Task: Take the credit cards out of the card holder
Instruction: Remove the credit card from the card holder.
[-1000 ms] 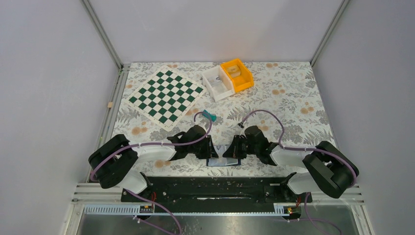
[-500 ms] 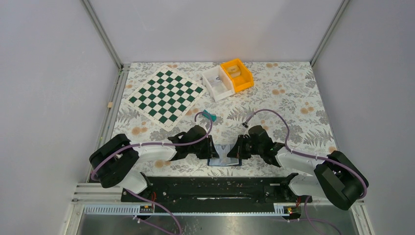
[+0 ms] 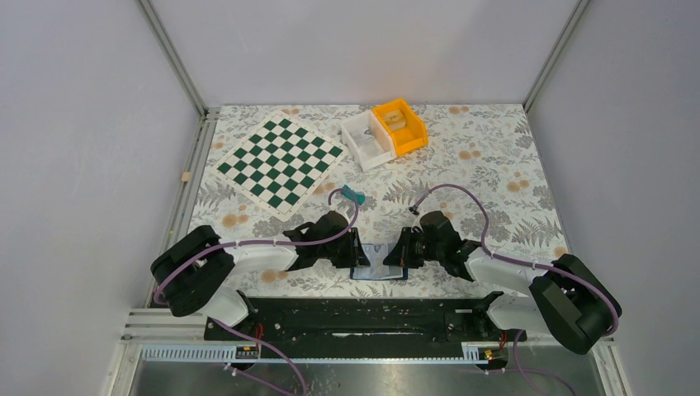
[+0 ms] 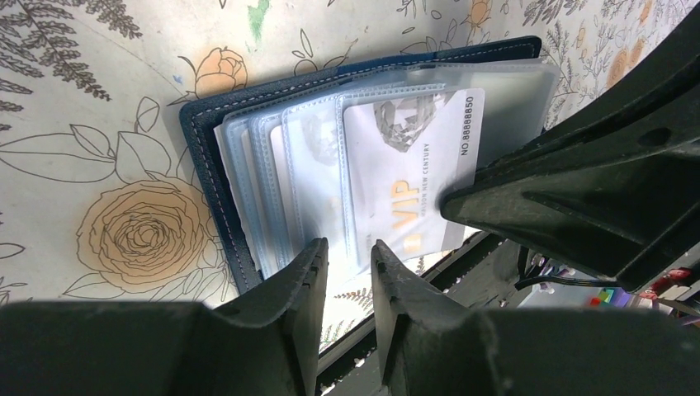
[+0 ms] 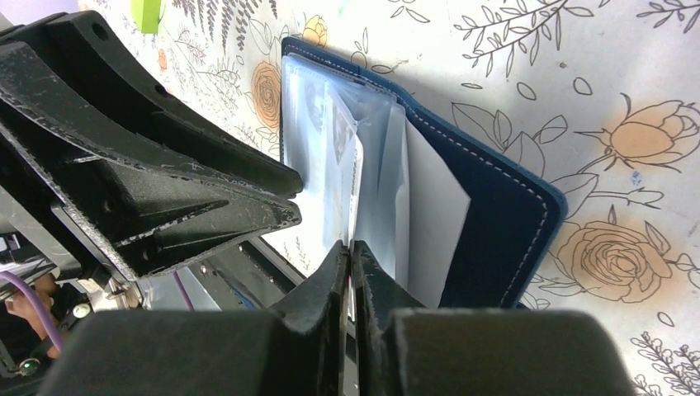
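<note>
The table (image 3: pixel 495 181), under a flowered cloth, fills the walled bay. The left arm (image 3: pixel 256 254) lies low from its base at the near left corner and reaches right. The right arm (image 3: pixel 503 266) lies low from the near right corner and reaches left. Their wrists face each other close to the table's near edge.

A green-and-white chessboard (image 3: pixel 281 162) sits turned on the far left. A white bin (image 3: pixel 376 158) and an orange bin (image 3: pixel 410 142) stand touching, side by side, at the far middle. All three are well apart from the arms. Open cloth runs from the right arm to the far and right walls, and a narrower open band lies between the wrists and the bins.

The wallet (image 3: pixel 378 264) lies open and flat between the two grippers, just beside the near edge. Its navy cover is down and a fan of clear sleeves (image 4: pixel 289 165) is on top. The left gripper (image 4: pixel 347 252) comes in low at the wallet's left side. Its fingers stand a little apart with their tips at the edge of the sleeves; I cannot tell whether they touch them. The right gripper (image 5: pixel 348 247) comes in from the opposite side, fingers pressed together and pinching the edge of the top card (image 4: pixel 413 157). This pale card, printed VIP, is still in the top sleeve.

A small teal block (image 3: pixel 357 196) lies on the cloth just beyond the left wrist, near the loop of its cable.
</note>
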### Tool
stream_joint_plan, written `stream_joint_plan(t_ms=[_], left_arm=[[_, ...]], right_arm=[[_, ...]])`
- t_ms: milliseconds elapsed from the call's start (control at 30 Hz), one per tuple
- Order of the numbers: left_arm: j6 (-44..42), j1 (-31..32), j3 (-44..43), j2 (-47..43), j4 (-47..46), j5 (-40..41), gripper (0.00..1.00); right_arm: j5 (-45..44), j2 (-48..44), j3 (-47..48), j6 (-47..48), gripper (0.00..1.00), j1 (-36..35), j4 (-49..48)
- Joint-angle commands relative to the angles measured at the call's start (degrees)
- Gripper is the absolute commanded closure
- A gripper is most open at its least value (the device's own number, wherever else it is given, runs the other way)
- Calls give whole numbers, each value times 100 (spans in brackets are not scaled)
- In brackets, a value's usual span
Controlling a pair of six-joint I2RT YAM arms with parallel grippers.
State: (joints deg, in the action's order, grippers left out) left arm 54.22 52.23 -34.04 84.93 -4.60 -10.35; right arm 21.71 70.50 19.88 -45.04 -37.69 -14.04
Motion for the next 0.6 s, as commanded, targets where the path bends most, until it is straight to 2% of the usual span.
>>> stream_joint_plan(t_ms=[0, 133, 200, 233, 300, 400, 433, 500, 533, 567], left_arm=[[-175, -6, 81, 125, 636, 306, 72], [-166, -6, 106, 83, 636, 307, 72], [-178, -3, 135, 71, 649, 318, 72], [-195, -8, 133, 62, 683, 336, 72], [-217, -7, 119, 39, 731, 356, 72], [-214, -7, 131, 8, 743, 365, 72], [-206, -10, 136, 11, 737, 367, 72], [-193, -10, 141, 13, 727, 373, 72], [-188, -3, 143, 7, 721, 375, 72], [-177, -4, 148, 13, 718, 376, 72]], right_arm=[[105, -79, -34, 62, 99, 109, -68], [169, -94, 0, 51, 100, 155, 13], [134, -141, -32, -4, 90, 181, 1], [148, -164, -42, 16, 89, 175, 8], [200, -180, -25, 69, 99, 190, 48], [313, -176, -24, 96, 100, 240, 51], [323, -182, -20, 73, 97, 249, 51], [326, -207, -19, 20, 83, 246, 46], [351, -219, -19, -2, 86, 249, 16], [381, -208, -26, -25, 96, 245, -33]])
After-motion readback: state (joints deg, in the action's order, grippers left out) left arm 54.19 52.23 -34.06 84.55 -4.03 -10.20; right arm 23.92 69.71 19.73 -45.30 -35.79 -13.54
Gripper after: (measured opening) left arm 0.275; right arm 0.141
